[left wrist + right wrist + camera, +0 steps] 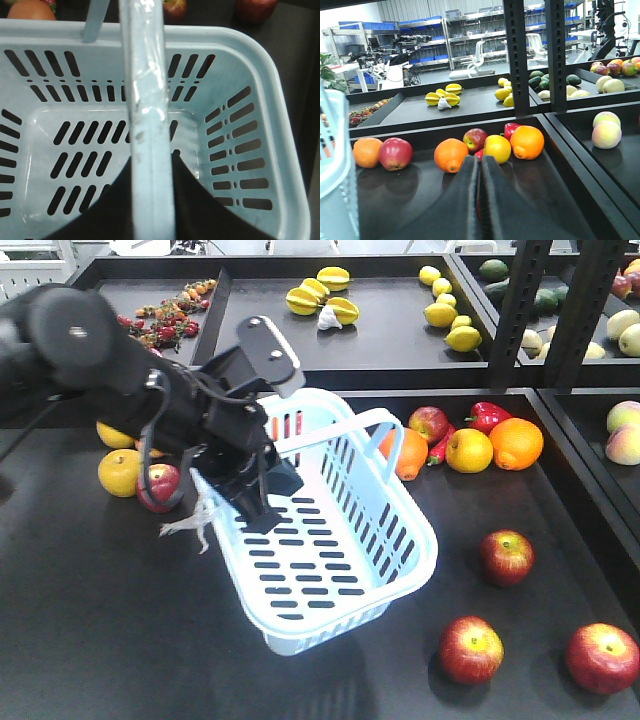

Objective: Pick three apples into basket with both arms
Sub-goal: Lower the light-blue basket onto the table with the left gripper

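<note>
— While the left gripper [152, 212] was clamped on the pale blue arched handle [145, 90], a black finger on either side of it, what was the other one doing?

— The right gripper [480, 200] was pressed closed on nothing, low over the black tabletop [100, 640], facing a row of oranges and apples.

— And the pale blue-white slotted plastic basket [400, 540]?

— It hung from that one handle, empty, left of centre over the table. Its long axis ran from far-left to near-right in the front view, and its mouth faced up but looked tipped off level. Whether its near end touched the table, I couldn't tell.

— The three dark red, yellow-streaked round apples [507, 556]?

— Loose on the table to the basket's right, apart from it and from each other. None was inside.

— What worried you?

— The tilt. I judged that an apple dropped in would roll to the low end and swing the basket, and the smooth handle might slip through the fingers. The closed right jaws would have to open first, or they'd nudge a round apple away.
</note>
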{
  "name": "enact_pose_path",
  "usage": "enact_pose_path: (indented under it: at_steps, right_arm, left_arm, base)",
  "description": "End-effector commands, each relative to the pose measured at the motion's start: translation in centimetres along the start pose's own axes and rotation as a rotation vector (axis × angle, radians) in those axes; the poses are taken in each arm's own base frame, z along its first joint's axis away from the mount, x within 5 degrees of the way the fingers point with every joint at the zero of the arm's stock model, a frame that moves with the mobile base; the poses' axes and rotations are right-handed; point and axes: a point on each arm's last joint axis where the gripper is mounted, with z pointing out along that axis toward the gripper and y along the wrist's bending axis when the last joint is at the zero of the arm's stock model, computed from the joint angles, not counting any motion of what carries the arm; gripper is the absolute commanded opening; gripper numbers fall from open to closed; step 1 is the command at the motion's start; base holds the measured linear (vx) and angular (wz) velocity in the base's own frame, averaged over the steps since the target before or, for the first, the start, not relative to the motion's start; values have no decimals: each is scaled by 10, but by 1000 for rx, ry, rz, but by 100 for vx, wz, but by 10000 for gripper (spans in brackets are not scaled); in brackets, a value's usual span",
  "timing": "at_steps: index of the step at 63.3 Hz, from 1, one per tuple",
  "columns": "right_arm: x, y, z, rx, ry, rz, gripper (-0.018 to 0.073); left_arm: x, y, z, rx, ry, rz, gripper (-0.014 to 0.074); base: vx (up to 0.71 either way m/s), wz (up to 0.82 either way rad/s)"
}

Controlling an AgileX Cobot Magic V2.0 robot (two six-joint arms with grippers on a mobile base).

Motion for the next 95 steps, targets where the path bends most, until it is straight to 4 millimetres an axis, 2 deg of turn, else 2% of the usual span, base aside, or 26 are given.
enact_pose_path:
  at_steps: [1, 20, 43, 53, 70, 77, 83, 88, 92, 95]
  right_arm:
    - [-3, 1, -1, -12, -70, -16, -1]
    - [-3, 1, -1, -12, -70, -16, -1]
    - [-3, 1, -1, -12, -70, -16, -1]
    - [-3, 1, -1, -12, -70, -16, -1]
    - [-3, 1, -1, -12, -70, -16, -1]
    - [-3, 1, -1, -12, -70, -16, -1]
    - [-3, 1, -1, -12, -70, -16, -1]
    - [-3, 1, -1, -12, -70, -16, -1]
    - [-3, 1, -1, -12, -70, -16, -1]
    - [-3, 1, -1, -12, -70, -16, -1]
  left_arm:
    - [-22, 7, -13, -68, -120, 24, -7]
    - [-18, 32, 21, -136, -128, -11, -6]
    - [-13, 33, 26, -111, -92, -14, 28]
    - [-12, 34, 26, -105, -85, -17, 144]
    - [-12, 34, 26, -106, -86, -27, 482]
    - [-12, 33, 25, -103, -85, -39, 547]
    - [-15, 31, 19, -90, -85, -93, 540]
    - [-16, 28, 9, -79, -54, -140, 501]
    - [-16, 23, -2, -64, -14, -176, 439]
    - [-14, 17, -12, -48, 22, -198, 358]
  base:
    - [0, 0]
    - [0, 0]
    - [0, 0]
    - [0, 0]
    - [0, 0]
    - [0, 0]
    - [0, 0]
    - [0, 0]
    - [0, 0]
    - [0, 0]
